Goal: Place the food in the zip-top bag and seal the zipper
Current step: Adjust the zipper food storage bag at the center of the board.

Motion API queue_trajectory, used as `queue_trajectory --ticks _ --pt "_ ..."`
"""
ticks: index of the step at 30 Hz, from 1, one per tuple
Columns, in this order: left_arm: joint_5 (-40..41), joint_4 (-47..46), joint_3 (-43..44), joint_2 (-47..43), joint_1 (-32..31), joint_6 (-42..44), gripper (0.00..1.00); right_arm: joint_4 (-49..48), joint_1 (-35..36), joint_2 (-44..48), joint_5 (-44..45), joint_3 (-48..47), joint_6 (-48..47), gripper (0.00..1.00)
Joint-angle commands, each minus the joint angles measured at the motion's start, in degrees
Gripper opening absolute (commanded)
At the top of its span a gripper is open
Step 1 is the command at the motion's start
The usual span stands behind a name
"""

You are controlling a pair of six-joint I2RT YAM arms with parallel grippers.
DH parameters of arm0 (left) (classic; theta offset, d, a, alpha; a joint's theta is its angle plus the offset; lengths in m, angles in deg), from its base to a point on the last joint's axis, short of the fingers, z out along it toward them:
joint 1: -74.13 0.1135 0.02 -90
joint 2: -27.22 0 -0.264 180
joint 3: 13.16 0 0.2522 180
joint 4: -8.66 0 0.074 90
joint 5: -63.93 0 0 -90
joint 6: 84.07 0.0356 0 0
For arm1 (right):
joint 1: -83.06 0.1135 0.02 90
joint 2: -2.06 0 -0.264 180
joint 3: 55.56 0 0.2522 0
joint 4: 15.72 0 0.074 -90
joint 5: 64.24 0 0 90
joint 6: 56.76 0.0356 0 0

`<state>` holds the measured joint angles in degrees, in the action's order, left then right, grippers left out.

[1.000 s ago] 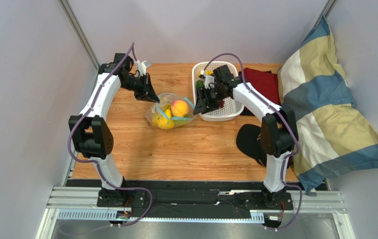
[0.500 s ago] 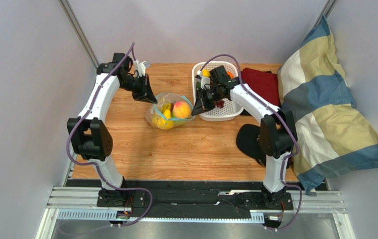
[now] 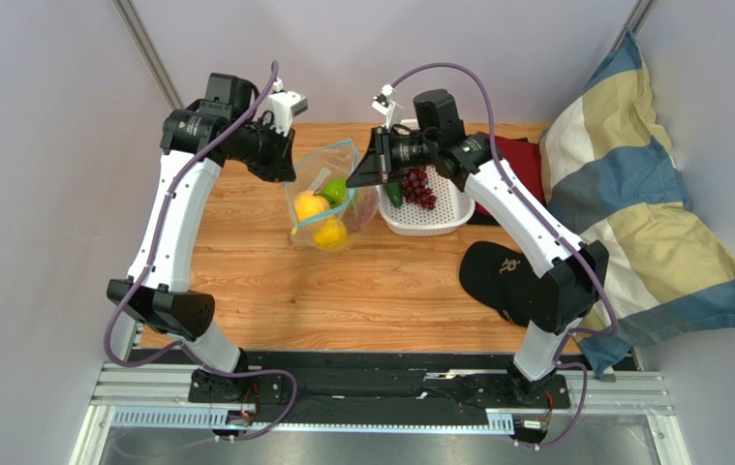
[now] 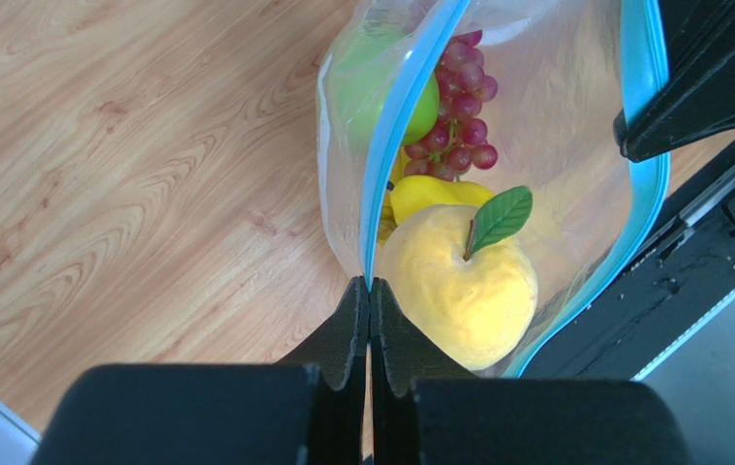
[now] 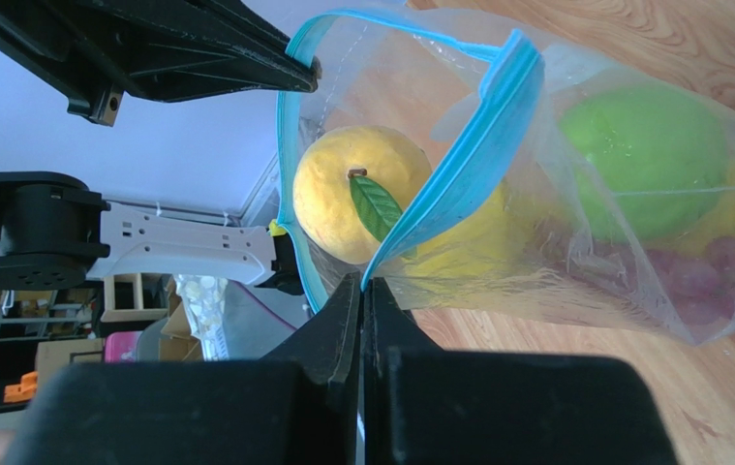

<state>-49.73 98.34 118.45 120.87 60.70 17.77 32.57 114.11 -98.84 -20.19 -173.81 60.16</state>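
Teal zipper [image 4: 395,126] looks the stiffest hold on the limp, fruit-heavy zip-top bag [image 3: 327,208] held up over the wooden surface [image 3: 361,291], and the left tool [image 4: 369,291] and right tool [image 5: 362,286] each clamp it.

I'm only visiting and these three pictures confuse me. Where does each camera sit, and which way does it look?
Top external: fixed above and behind the arms, looking down on the table; both whole arms show, left gripper and right gripper included.
Left wrist: on the left arm, looking down past its shut fingers into the zip-top bag.
Right wrist: on the right arm, looking sideways past its shut fingers across the bag's mouth.
Shared: both wrist views show the same yellow fruit inside.
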Motion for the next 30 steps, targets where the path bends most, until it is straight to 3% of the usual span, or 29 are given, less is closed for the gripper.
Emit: queue_trajectory --ticks 1,11,16,19,21,22,23,24,26,27,30 --pt "-6.01 4.94 -1.91 1.54 0.69 3.64 0.0 -4.55 1.55 -1.74 -0.45 0.51 6.47 0.0" --pt "-17.64 1.16 -1.3 10.5 0.51 5.3 0.09 -12.55 2.35 -7.29 -0.81 2.27 17.11 0.0" --pt "-17.73 0.64 0.72 10.42 0.6 5.13 0.09 -12.46 2.09 -7.21 -0.63 3.76 17.91 0.0" --pt "-16.6 -2.7 -1.46 7.87 0.69 2.32 0.14 -11.76 0.78 -5.98 -1.5 5.52 18.0 0.0" --pt "-16.85 -3.06 -2.35 6.29 1.3 1.87 0.26 -11.06 -0.28 -4.75 -2.21 7.53 17.65 0.0" --pt "-17.73 -3.49 -4.27 5.33 1.91 1.44 0.41 -11.06 -1.24 -4.31 -2.12 8.5 17.73 0.0" --pt "-18.87 -4.37 -6.11 2.53 3.14 0.74 0.46 -10.97 -1.6 -3.95 -2.03 9.29 17.73 0.0" --pt "-22.62 -9.25 -8.74 0.24 6.45 -0.57 0.5 -11.06 -1.87 -3.78 -2.03 10.17 17.56 0.0" --pt "-27.56 -16.29 -19.1 -8.16 11.56 -6.19 0.69 -11.67 -2.04 -3.86 -2.3 10.53 17.73 0.0" --pt "-29.49 -23.12 -22.71 -11.17 16.54 -7.78 0.84 -12.28 -2.04 -3.95 -2.38 10.62 17.99 0.0" --pt "-34.52 -31.59 -36.16 -24.18 21.5 -4.73 0.91 -13.34 -2.04 -4.83 -2.65 9.75 19.05 0.0"
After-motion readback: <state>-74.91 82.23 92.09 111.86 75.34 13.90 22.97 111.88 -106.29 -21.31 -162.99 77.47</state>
